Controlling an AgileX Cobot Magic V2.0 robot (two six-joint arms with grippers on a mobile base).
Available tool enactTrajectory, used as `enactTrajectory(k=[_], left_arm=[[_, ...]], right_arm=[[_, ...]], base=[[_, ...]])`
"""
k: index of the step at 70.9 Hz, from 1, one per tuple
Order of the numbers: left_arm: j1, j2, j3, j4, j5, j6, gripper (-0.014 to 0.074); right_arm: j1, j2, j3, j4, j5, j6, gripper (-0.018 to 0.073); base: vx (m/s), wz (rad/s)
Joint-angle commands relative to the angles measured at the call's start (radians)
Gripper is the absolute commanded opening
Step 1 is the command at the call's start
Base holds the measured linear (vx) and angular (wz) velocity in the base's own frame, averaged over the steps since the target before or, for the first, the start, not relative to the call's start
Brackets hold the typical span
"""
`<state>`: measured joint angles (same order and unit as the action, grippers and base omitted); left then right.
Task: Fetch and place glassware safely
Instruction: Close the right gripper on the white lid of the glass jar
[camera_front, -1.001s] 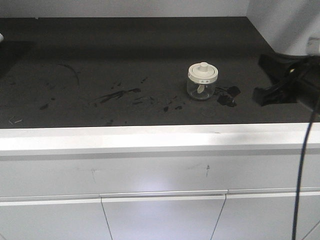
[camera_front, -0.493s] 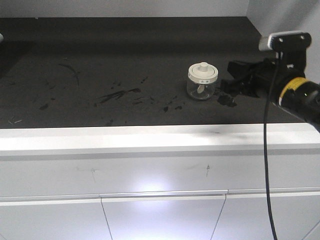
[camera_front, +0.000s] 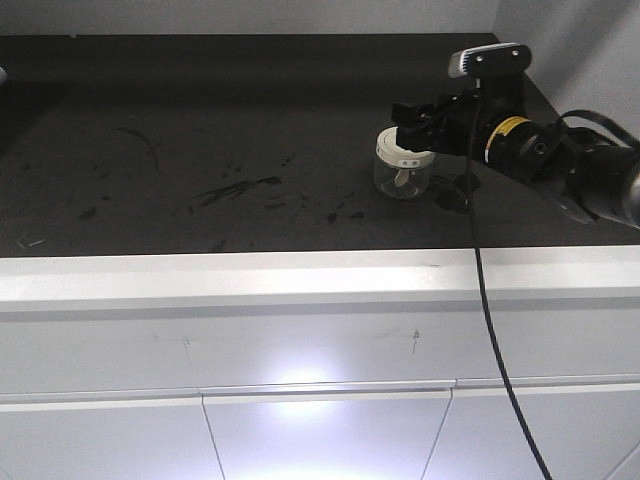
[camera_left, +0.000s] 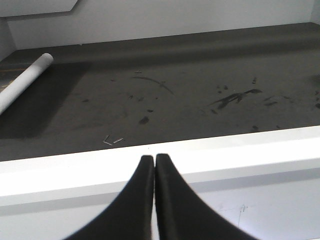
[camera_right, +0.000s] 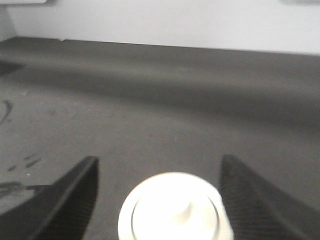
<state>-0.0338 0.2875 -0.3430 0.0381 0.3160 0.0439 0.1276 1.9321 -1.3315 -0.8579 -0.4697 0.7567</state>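
The glass jar (camera_front: 402, 172) is seen standing upright on the right half of the black countertop (camera_front: 200, 110), about mid-depth, with its cream-white lid (camera_front: 405, 150) on. The right gripper (camera_front: 412, 122) is held over the same part of the countertop, just above and to the right of the lid in the front view. In the right wrist view the gripper (camera_right: 159, 160) is spread wide, and the lid (camera_right: 175, 207) with its knob is framed between the two dark fingers (camera_right: 65, 200), a gap being seen only on the left. Nothing is gripped by it and no contact is seen. A black cable (camera_front: 482, 300) is draped from the right arm across the countertop's white front edge. Dark smudges (camera_front: 240, 188) are spread over the countertop's middle. The left gripper (camera_left: 154, 159) is held just off the countertop's front edge, its fingers pressed together with nothing between them. A white tube (camera_left: 25, 80) is seen lying at the countertop's far left.
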Motion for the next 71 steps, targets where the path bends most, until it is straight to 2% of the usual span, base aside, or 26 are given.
enactTrajectory(k=[1, 11, 28, 53, 63, 71], left_arm=[[-0.001, 0.009, -0.027, -0.007, -0.063, -0.004, -0.0007], [-0.001, 0.009, -0.027, -0.007, -0.058, -0.004, -0.0007], [-0.001, 0.009, -0.027, -0.007, -0.007, -0.004, -0.0007], [-0.001, 0.009, -0.027, -0.007, -0.004, -0.004, -0.0007], [-0.001, 0.009, -0.027, -0.007, -0.004, -0.004, -0.0007], [-0.001, 0.009, -0.027, -0.007, -0.004, -0.004, -0.0007]], right_arm=[[0.001, -0.005, -0.069, -0.005, -0.118, -0.032, 0.0526], [0.000, 0.052, -0.115, 0.042, -0.122, -0.063, 0.0494], [-0.004, 0.114, -0.127, 0.204, -0.136, -0.238, 0.0450], [-0.004, 0.168, -0.127, 0.210, -0.197, -0.251, 0.0435], [-0.004, 0.168, -0.127, 0.210, -0.197, -0.251, 0.0350], [-0.004, 0.168, -0.125, 0.210, -0.197, -0.251, 0.0230]], base=[[0.00, 0.00], [0.00, 0.00], [0.00, 0.00], [0.00, 0.00], [0.00, 0.00], [0.00, 0.00]])
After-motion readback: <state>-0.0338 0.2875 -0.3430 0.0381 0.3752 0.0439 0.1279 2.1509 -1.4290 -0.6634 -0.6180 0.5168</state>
